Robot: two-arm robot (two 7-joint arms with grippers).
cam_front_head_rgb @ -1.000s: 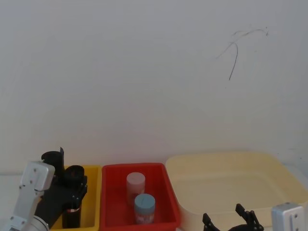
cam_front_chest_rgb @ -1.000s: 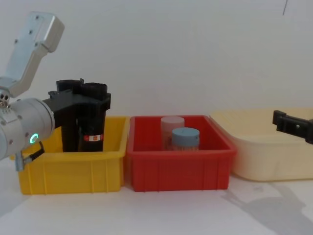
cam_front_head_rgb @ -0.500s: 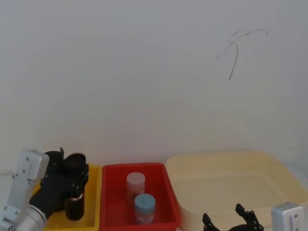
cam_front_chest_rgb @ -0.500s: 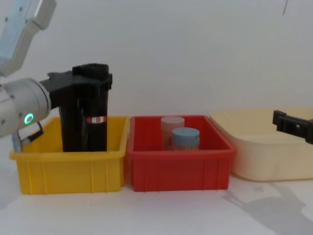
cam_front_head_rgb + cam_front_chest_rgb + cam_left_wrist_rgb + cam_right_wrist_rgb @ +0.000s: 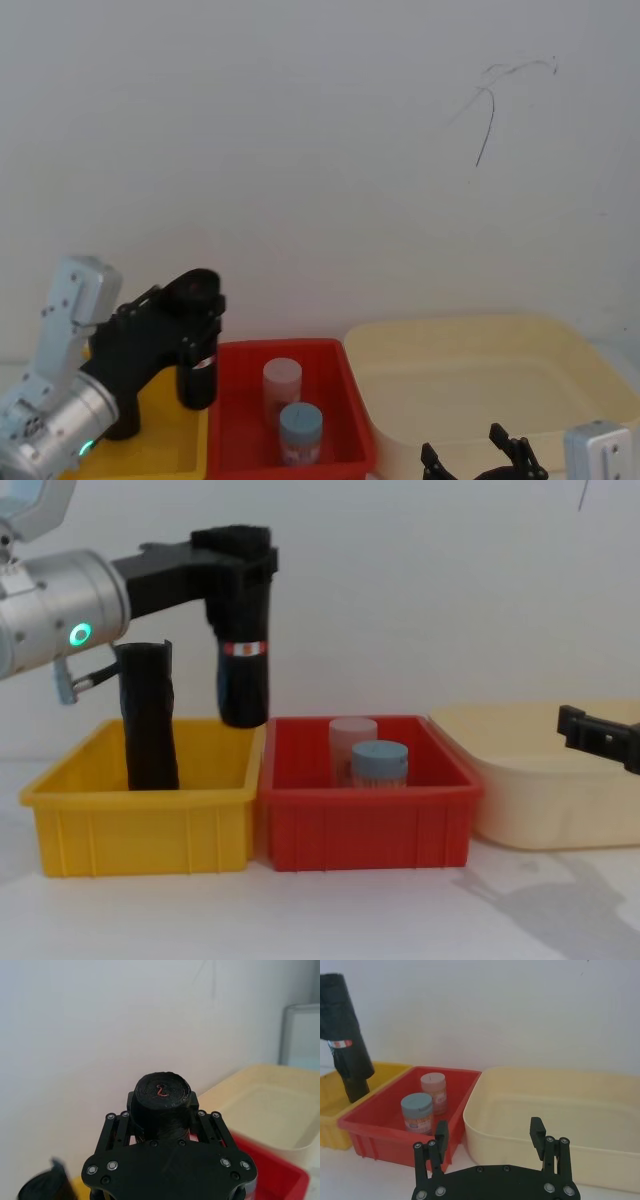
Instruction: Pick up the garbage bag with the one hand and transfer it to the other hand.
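White wall (image 5: 430, 590) is seen behind a pale tabletop (image 5: 330, 920) on which three bins are lined up. The left gripper (image 5: 236, 558), carried on a silver wrist with a green ring lit, is clenched on the upper end of the garbage bag (image 5: 243, 665). The roll is held upright and hangs straight beneath the fingers, its red-and-white band seen just under them. Its lower end is seen at about rim height, where the yellow bin (image 5: 140, 815) and the red bin (image 5: 365, 825) meet. Beneath the wrist side of this gripper, a plain black roll (image 5: 148, 720) is stood in the yellow bin, apart from the held bag. A pale pink jar (image 5: 352, 730) and a blue-lidded jar (image 5: 378, 762) are set in the red bin, lower than the gripper and beyond its fingertip side. The right gripper (image 5: 489, 1129) is held low before a cream tub (image 5: 555, 1110), well apart from the bag, its fingers spread with nothing between them.
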